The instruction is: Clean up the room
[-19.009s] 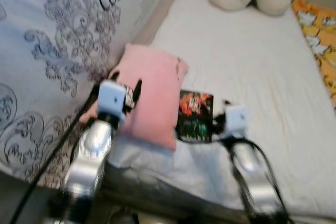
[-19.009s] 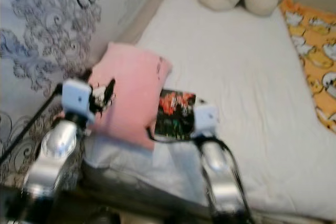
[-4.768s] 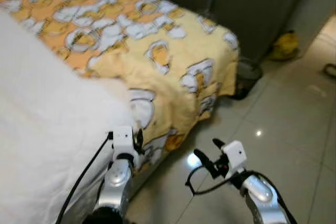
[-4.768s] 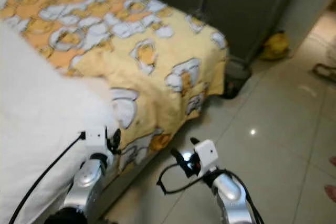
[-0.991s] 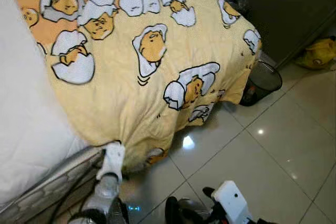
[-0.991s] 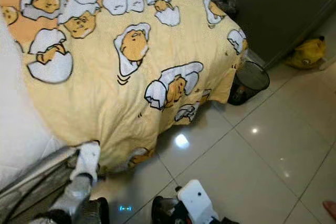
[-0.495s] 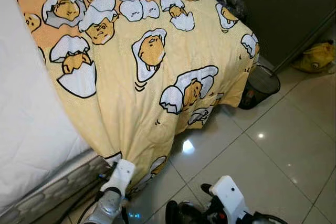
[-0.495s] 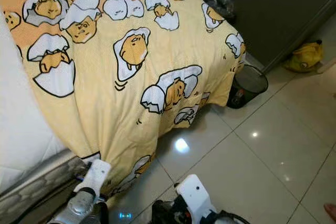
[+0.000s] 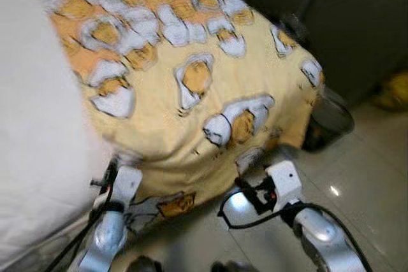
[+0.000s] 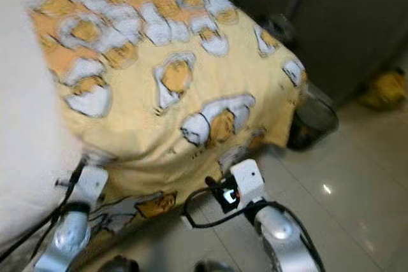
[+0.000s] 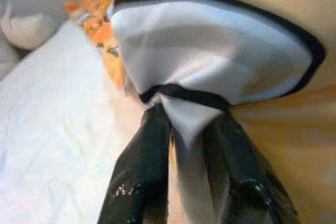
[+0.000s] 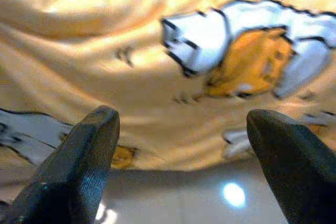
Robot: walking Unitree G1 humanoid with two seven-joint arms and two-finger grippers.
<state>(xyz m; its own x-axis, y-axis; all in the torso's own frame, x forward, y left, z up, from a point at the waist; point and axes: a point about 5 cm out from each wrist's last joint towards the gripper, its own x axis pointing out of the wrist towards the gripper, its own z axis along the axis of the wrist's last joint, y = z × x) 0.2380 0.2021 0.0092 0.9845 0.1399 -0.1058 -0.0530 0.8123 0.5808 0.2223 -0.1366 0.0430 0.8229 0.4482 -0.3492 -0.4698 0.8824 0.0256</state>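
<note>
**Blanket pinched at the bed corner**

Head views: the yellow blanket hung over the bed corner, soft and floppy.

Left wrist view: the left gripper pinched the blanket's edge, a good hold.

Right wrist view: the right gripper was spread wide near the blanket.

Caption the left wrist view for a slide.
Left gripper pinching a fold of the yellow blanket beside the white bed.
</note>
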